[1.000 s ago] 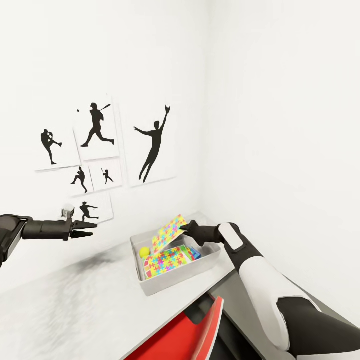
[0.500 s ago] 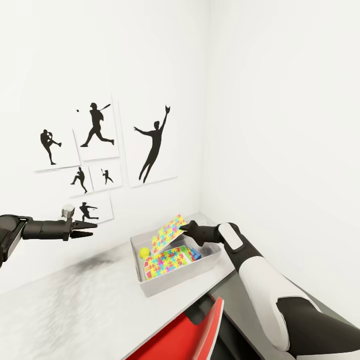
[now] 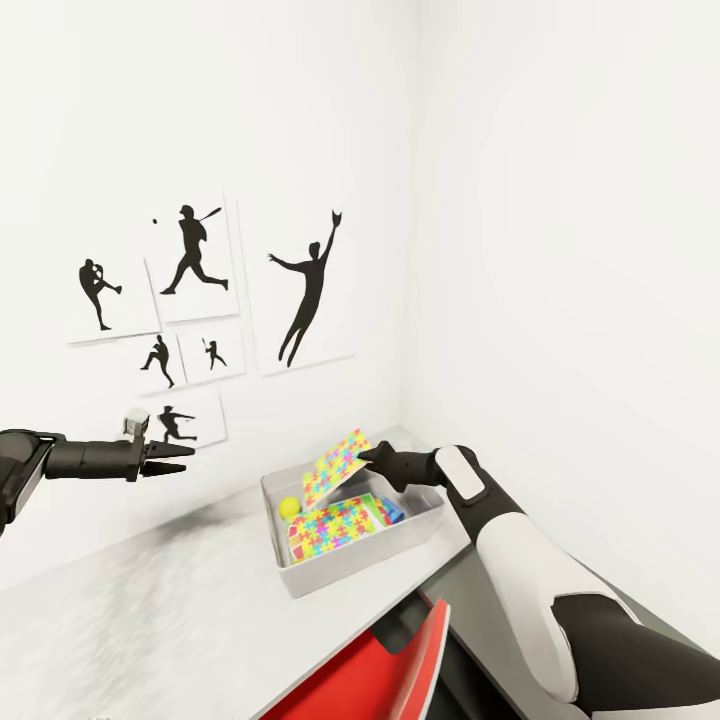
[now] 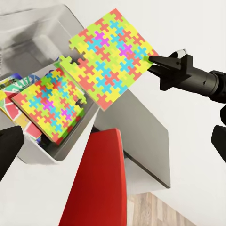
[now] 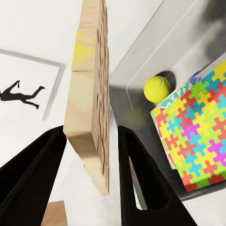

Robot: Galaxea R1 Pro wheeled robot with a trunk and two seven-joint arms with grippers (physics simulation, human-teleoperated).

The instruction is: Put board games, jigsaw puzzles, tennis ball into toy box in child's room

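The light-grey toy box (image 3: 335, 572) sits on the white table (image 3: 150, 620) in the corner. My right gripper (image 3: 368, 456) is shut on one corner of a jigsaw puzzle (image 3: 337, 465), holding it tilted above the box's far side. The right wrist view shows that puzzle (image 5: 92, 94) edge-on between the fingers (image 5: 141, 174). Inside the box lie the second jigsaw puzzle (image 3: 330, 522), the tennis ball (image 3: 289, 506) and printed board game boxes (image 3: 391, 510) partly hidden beneath the puzzle. My left gripper (image 3: 175, 455) hovers open, high and well left of the box.
A red chair (image 3: 385, 665) stands tucked under the table's front edge below the box. White walls meet right behind the box, with black silhouette pictures (image 3: 305, 290) on the left wall. The lower dark-grey table section (image 4: 141, 141) runs beside the box.
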